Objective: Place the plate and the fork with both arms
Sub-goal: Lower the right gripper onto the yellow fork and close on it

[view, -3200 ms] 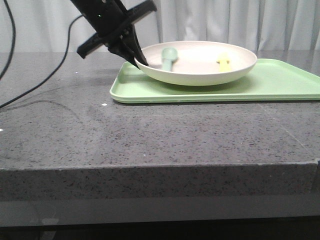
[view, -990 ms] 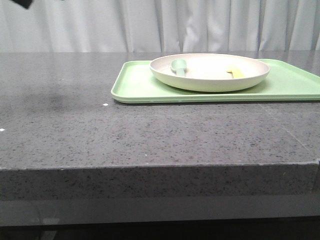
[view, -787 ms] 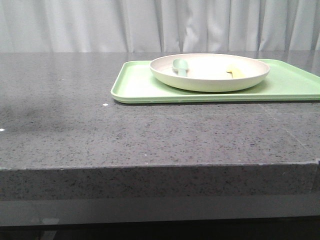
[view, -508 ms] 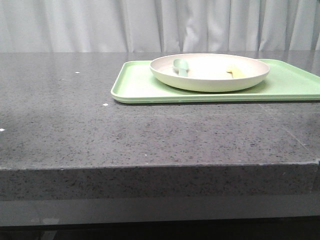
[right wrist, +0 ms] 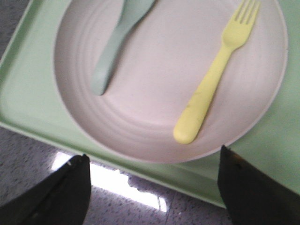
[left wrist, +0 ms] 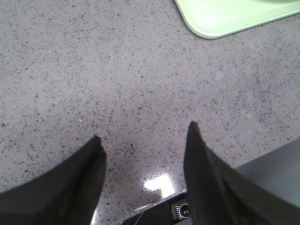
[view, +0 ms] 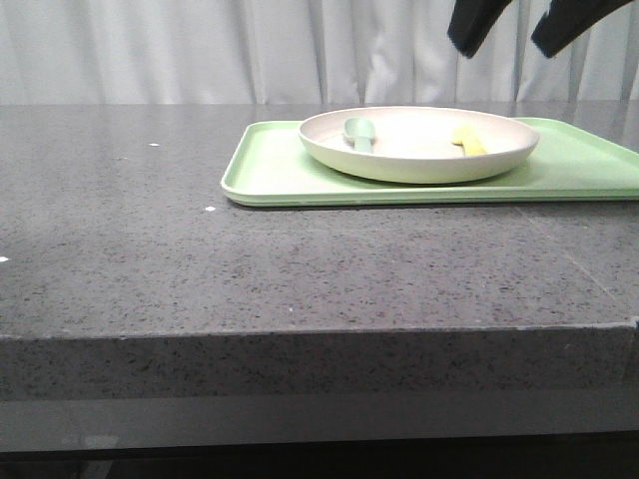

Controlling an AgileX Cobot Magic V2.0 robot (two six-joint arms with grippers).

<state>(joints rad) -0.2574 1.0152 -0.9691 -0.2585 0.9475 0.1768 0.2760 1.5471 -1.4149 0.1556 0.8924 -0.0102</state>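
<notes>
Speckled grey stone makes up the table [view: 300, 269] in the front view, its thick edge squared off. On it sits a flat rectangular light-green tray [view: 270, 170] with rounded corners, and on the tray rests the plate [view: 419, 160], round, shallow, matte cream. Inside lie a pale green spoon [view: 357, 134] and the fork [view: 467, 139] (only a sliver of yellow shows over the rim). The right gripper [view: 524, 22] hangs above the plate, its two black fingers apart and holding nothing.

From the left wrist, the left gripper [left wrist: 143, 180] hovers over bare stone with its tapered fingers spread; a tray corner shows beyond.

From the right wrist, the fork lies well apart from the spoon on the plate's faintly ringed surface.
</notes>
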